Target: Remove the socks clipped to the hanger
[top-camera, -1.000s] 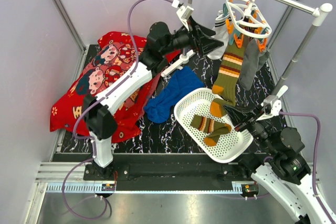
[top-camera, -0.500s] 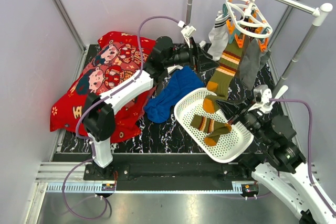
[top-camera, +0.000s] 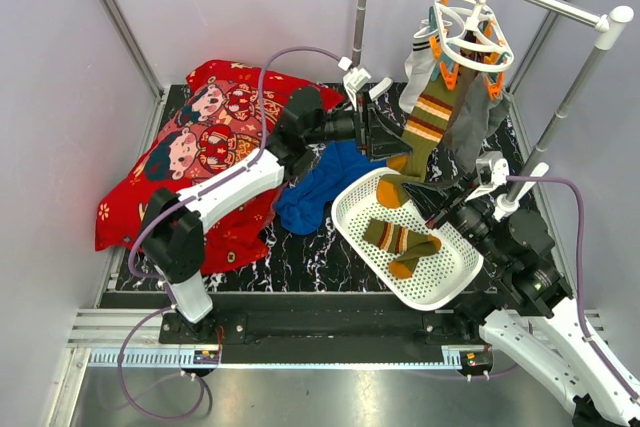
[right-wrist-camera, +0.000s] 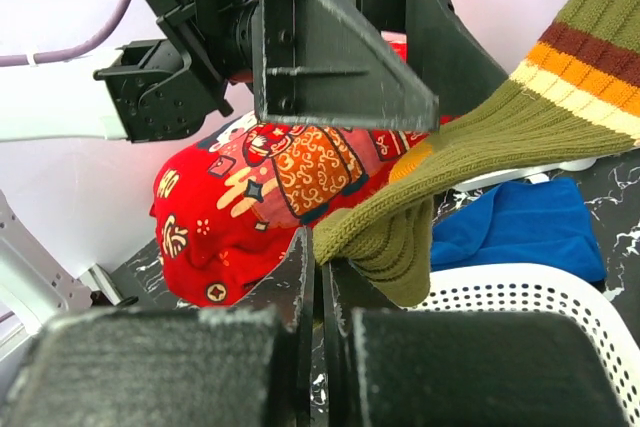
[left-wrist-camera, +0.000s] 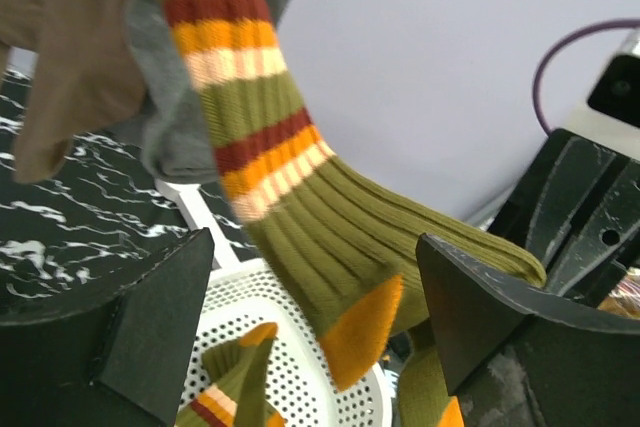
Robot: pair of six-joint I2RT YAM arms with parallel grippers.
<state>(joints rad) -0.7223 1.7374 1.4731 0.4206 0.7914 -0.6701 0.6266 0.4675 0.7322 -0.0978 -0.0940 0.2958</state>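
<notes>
The white ring hanger hangs from the rail with socks clipped to it. An olive-green striped sock hangs stretched at a slant. My right gripper is shut on its toe end, seen pinched in the right wrist view. My left gripper is open, its fingers on either side of the sock's orange heel without touching it. A grey sock and a white sock hang beside it. The grey sock and a brown sock show in the left wrist view.
A white perforated basket below the hanger holds another olive striped sock. A blue cloth lies left of it, a red printed cloth farther left. The rail's post stands at the right.
My left gripper has come down to straddle the olive sock's heel. My right gripper has moved up and left with the toe; the sock and hanger swung.
</notes>
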